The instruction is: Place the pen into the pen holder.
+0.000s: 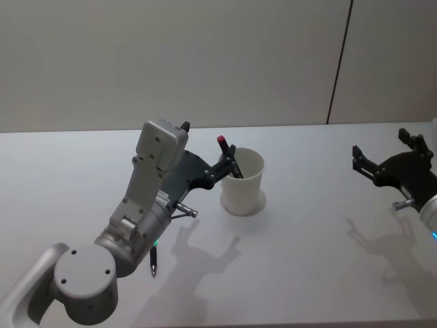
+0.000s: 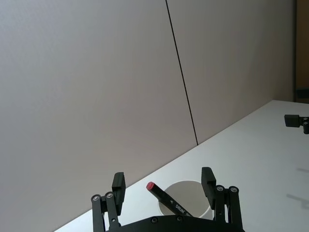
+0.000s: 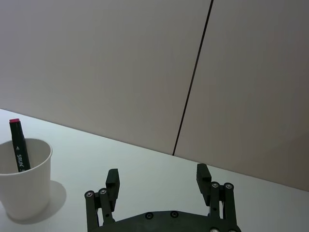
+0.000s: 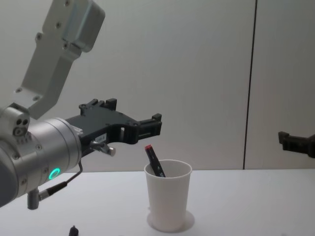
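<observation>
Likely light, stiff pen (image 4: 154, 160) in tippy pen holder (image 4: 168, 201); grips best mid-barrel. Left gripper (image 2: 163, 178) spread, empty; right gripper (image 3: 157, 173) parked right, open.

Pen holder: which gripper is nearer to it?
Left. The left gripper hangs open just above the left side of the pen holder, by the pen leaning inside it. The right gripper is open, well off to the holder's right.

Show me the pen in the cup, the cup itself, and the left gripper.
pen (image 4: 154, 160): chest view, black barrel.
cup (image 4: 168, 204): chest view, front wall.
left gripper (image 2: 163, 177): left wrist view, midway between fingertips.
</observation>
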